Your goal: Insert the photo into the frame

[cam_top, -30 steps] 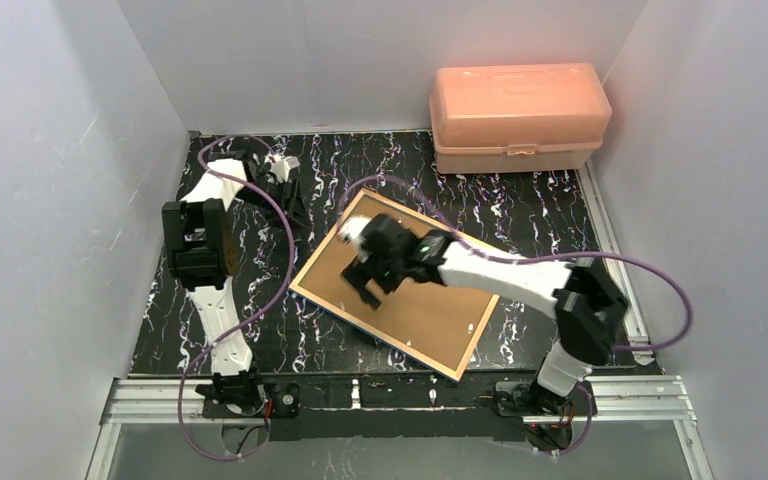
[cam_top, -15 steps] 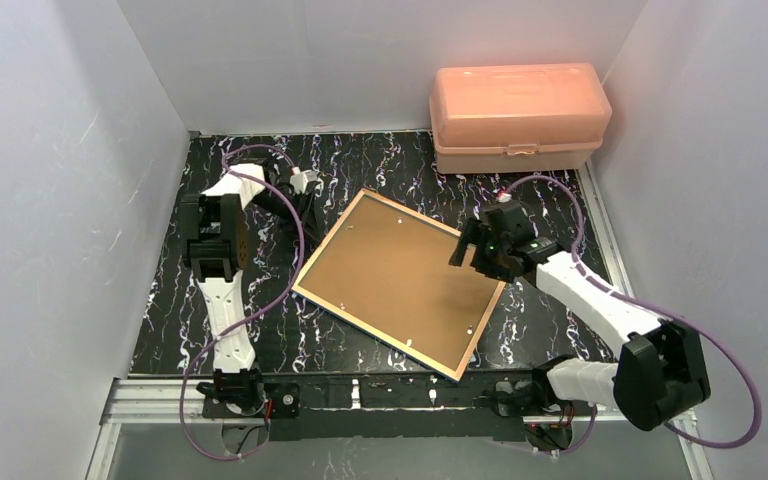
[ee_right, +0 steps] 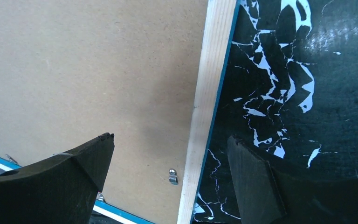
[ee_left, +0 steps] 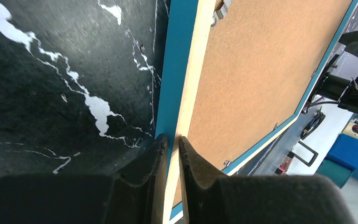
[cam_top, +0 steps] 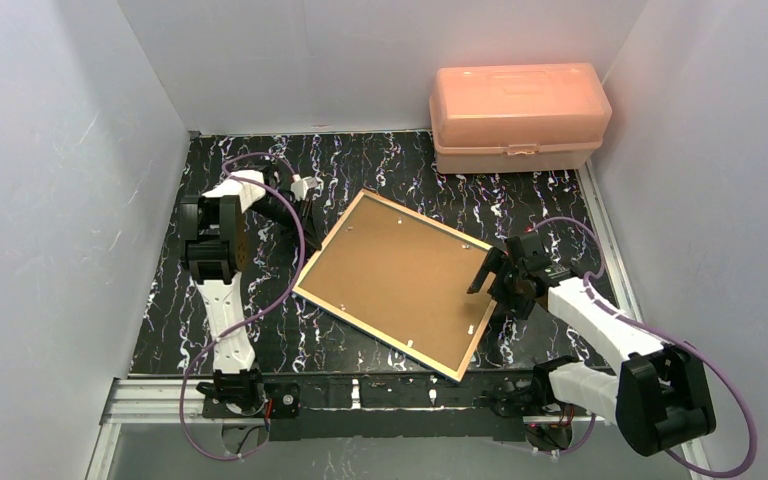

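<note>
L gripper (ee_left: pixel 172 142) nearly closed, pinching frame (ee_left: pixel 179 70) at far-left edge. R gripper (ee_right: pixel 170 139) wide open, straddling right edge, unclamped. Frame face-down mid-desk (cam_top: pixel 380 160), backing board (cam_top: pixel 400 275) up, long axis far-left to near-right.

Overhead camera views the frame (cam_top: pixel 400 278) whole from above; both wrist cameras closely face its opposite edges.

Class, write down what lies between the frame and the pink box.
Between frame and pink box: only bare marbled tabletop, in the top external view.
</note>
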`<state>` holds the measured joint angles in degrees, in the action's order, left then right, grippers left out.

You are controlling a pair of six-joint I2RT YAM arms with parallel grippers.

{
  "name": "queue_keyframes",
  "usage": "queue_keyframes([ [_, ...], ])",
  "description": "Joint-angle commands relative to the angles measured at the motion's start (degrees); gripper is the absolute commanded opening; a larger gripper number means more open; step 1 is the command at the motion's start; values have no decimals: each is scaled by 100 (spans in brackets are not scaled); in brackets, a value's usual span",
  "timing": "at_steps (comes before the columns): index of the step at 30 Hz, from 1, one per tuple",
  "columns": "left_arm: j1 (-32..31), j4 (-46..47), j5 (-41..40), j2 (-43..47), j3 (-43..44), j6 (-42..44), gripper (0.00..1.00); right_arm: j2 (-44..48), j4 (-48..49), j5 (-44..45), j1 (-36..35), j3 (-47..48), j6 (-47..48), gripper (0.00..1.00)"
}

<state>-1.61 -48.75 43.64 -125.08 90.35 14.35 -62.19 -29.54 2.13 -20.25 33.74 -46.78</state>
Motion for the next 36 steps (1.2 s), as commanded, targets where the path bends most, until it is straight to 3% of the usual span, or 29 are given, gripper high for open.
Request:
queue_keyframes([
  [1, -48, -161, -130, 341, -357, 161, 11, -286, 548, -168, 119, -27, -17, 99],
  [8, -54, -177, -67, 609, -777, 225, 6, -1100, 1493, -807, 417, 338, 249, 99],
  [17, -57, -263, 109, 978, -1399, 394, 4, -2721, 1560, -1114, 468, 1842, 764, 99],
  [25, -46, -519, 321, 1233, -1796, 553, 4, -2316, 1282, -240, 388, 2356, 1039, 97],
  [31, 7, -617, 458, 1510, -1839, 462, 6, -2331, 1409, 0, -247, 2792, 856, 90],
  [36, 119, -119, 344, 1697, -1887, -207, 17, -2970, 2698, -492, -1273, 2920, 45, 87],
])
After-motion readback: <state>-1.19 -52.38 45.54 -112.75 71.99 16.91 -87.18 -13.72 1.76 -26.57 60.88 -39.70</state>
